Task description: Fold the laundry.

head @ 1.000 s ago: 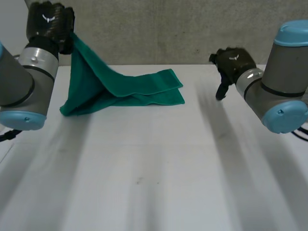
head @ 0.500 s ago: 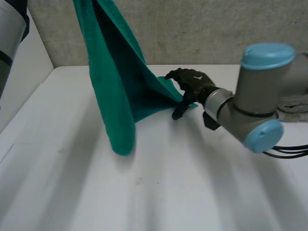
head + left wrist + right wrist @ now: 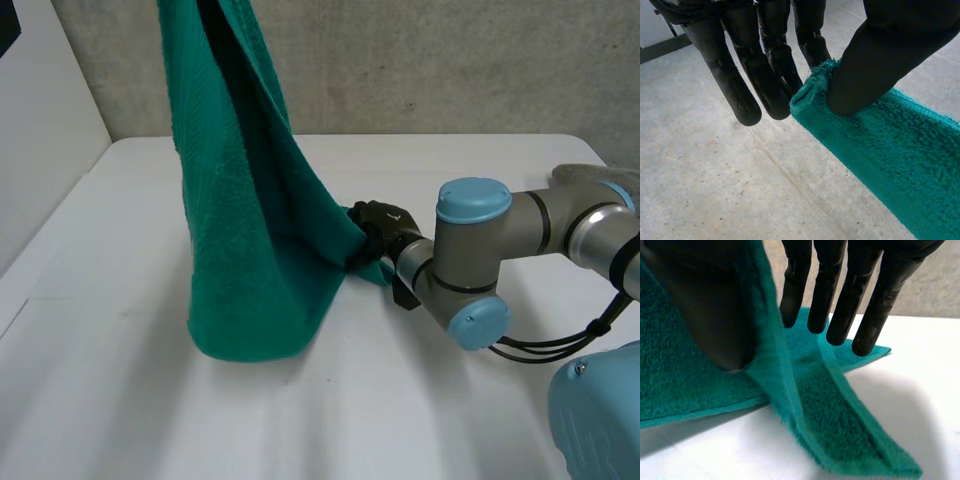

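A green towel (image 3: 240,250) hangs in a long fold from above, its lower end resting on the white table (image 3: 300,420). In the left wrist view my left hand (image 3: 765,65) pinches the towel's rolled top edge (image 3: 890,150) between thumb and fingers. My right hand (image 3: 380,222) is at the towel's lower right corner, low over the table. In the right wrist view the towel's edge (image 3: 840,430) runs between the thumb (image 3: 715,315) and the straight fingers (image 3: 840,295). The thumb lies against the cloth and the fingers stand just off it.
A grey cloth (image 3: 590,178) lies at the table's far right, behind my right arm (image 3: 470,270). A concrete wall (image 3: 450,60) closes the back. The table's left edge (image 3: 40,250) runs diagonally.
The left hand has lifted the towel high, so it hangs instead of lying folded. The right hand has swung in from the right to the towel's lower corner, its fingers drawing towards the thumb.
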